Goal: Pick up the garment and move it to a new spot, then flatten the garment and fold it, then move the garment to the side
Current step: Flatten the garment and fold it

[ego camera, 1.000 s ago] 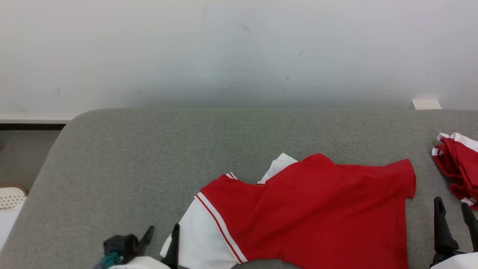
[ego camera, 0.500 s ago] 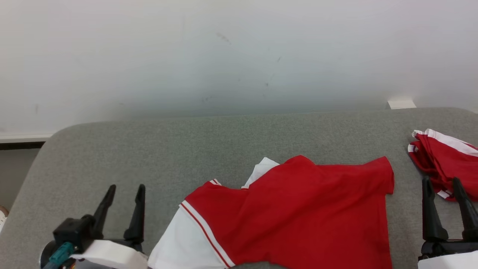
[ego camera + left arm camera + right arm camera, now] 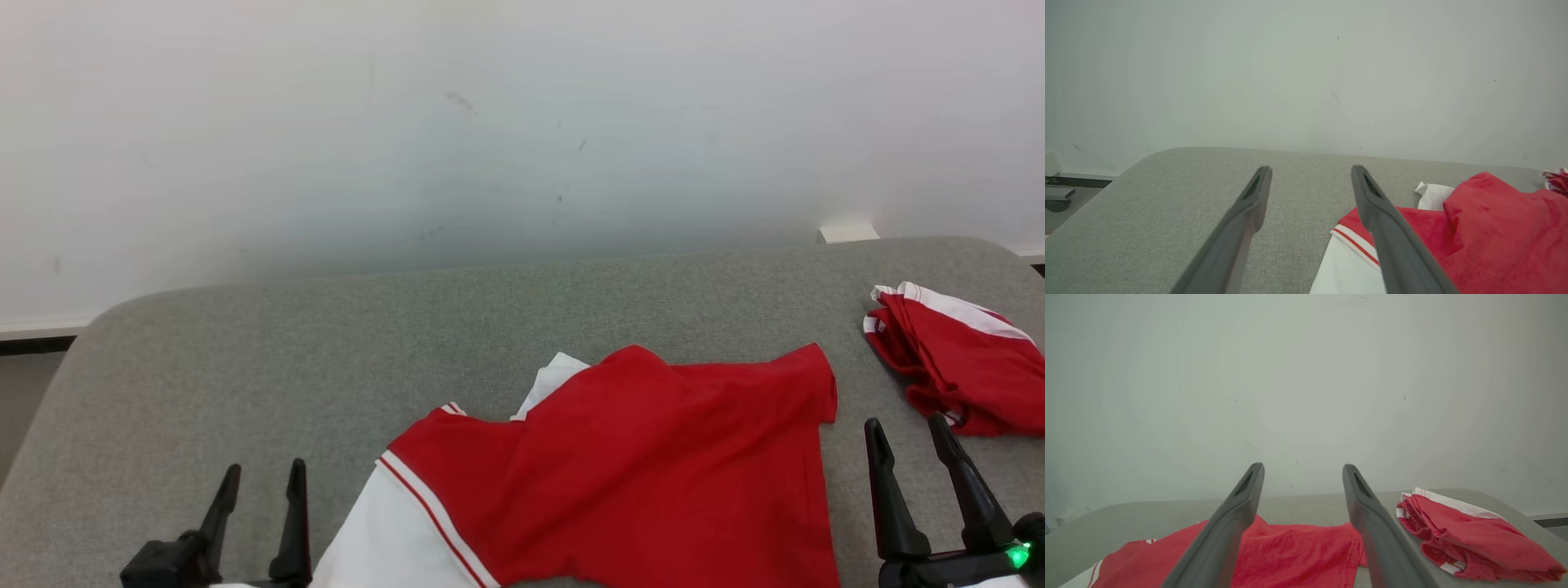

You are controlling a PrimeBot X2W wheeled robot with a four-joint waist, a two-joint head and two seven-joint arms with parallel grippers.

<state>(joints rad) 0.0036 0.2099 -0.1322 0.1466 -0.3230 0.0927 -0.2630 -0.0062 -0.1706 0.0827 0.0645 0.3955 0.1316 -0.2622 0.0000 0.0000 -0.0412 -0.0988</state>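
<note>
The garment [image 3: 645,474] is a red shirt with a white sleeve and red-and-white trim, lying spread but wrinkled on the grey cushioned surface [image 3: 326,359], running off the head view's bottom edge. My left gripper [image 3: 261,478] stands open at the lower left, just left of the white sleeve, nothing between its fingers. At the lower right my right gripper [image 3: 906,425] is open too, beside the shirt's right hem. The left wrist view has the shirt [image 3: 1474,241] to the right of the open left gripper [image 3: 1310,169]. In the right wrist view the shirt [image 3: 1294,555] lies under and beyond the open right gripper [image 3: 1302,467].
A second red garment with white trim [image 3: 955,359] lies bunched at the surface's right end, also at the right of the right wrist view, garment [image 3: 1461,531]. A pale wall [image 3: 490,122] rises right behind the surface. The surface's rounded left corner [image 3: 98,327] drops to the floor.
The head camera has swung, shifting the scene left and down. Both grippers stay open; the left one has risen from near the sleeve and turned slightly, now farther left in the view.
</note>
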